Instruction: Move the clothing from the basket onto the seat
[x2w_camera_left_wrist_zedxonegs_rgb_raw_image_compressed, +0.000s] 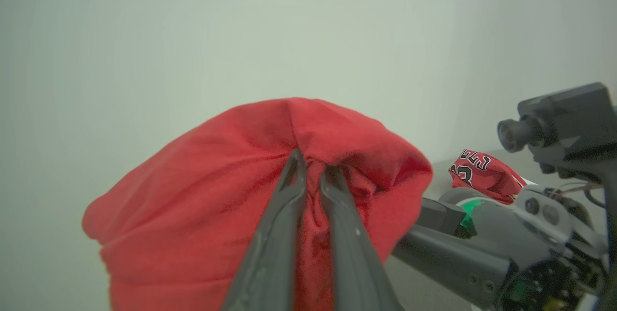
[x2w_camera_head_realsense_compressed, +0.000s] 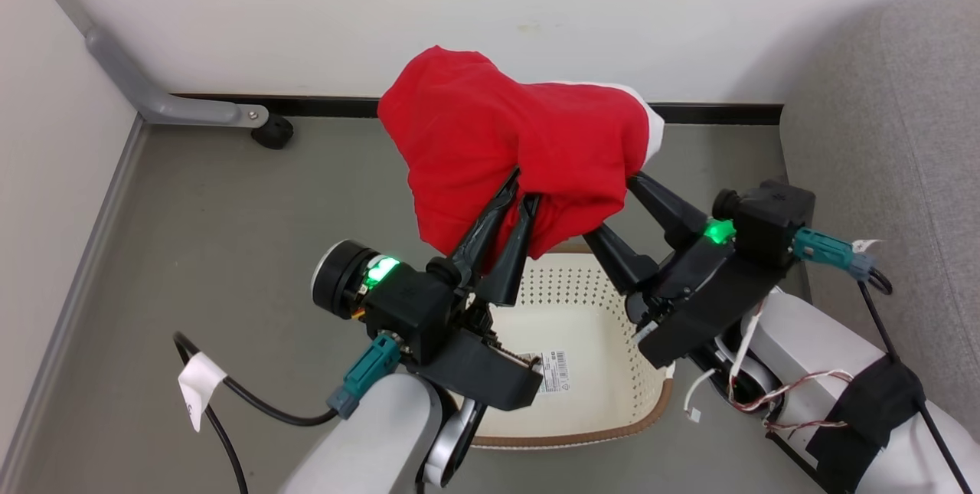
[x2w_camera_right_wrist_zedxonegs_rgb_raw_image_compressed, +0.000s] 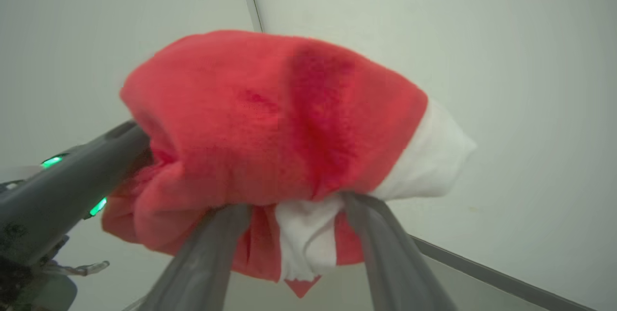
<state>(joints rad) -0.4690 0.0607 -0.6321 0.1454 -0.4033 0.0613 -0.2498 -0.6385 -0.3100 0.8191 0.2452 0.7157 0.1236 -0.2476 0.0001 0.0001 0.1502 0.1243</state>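
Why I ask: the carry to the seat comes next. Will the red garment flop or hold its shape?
Floppy, probably: the red garment drapes and bunches over both grippers, sagging below the left gripper's pinch. Likely light, since that narrow pinch largely holds it up. It may slip off the right gripper, whose jaws stand apart.

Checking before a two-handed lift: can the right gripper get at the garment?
Probably yes. The right gripper stands open with the garment bunched between its fingers; the left gripper, shut on another fold, leaves that end free.
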